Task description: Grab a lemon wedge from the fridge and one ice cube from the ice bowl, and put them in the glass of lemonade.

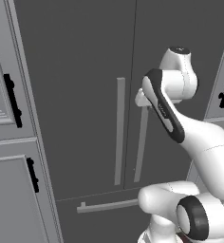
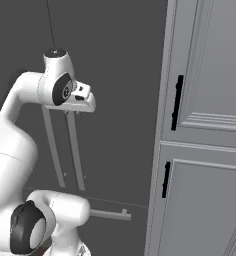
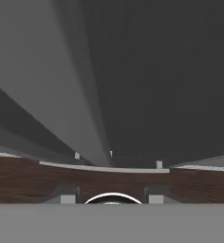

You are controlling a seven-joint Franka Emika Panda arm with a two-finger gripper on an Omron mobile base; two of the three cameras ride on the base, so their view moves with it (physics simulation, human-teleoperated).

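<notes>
Nearest to us: our base and arm rise in front of the fridge (image 1: 85, 95), elbow bent, wrist brought level with the upper part of the door handles. That posture reads as a reach for a handle, since the lemon wedge should be inside and both doors are shut, so it's hidden from us.

Next out: the gripper (image 2: 76, 112) sits right at the top of the right door handle (image 1: 141, 144), in the left base view tucked behind the forearm. From the right base view the hand hangs over the two bars, closer to the right one. We can't tell whether the fingers straddle the bar or merely sit in front of it, and we can't tell whether the pincer is open or closed; the fingertips are too small and partly covered.

Hand view: looking down along the door face, a pale bar runs away from us close in, which fits the hand being just beside a handle.

Further: left door handle (image 1: 119, 130) just beside the right one, drawer handle (image 1: 107, 206) below, untouched.

Flanking: light cabinets (image 1: 9, 142) either side, black pulls, not our target.

Our read: first step, door still to open.
</notes>
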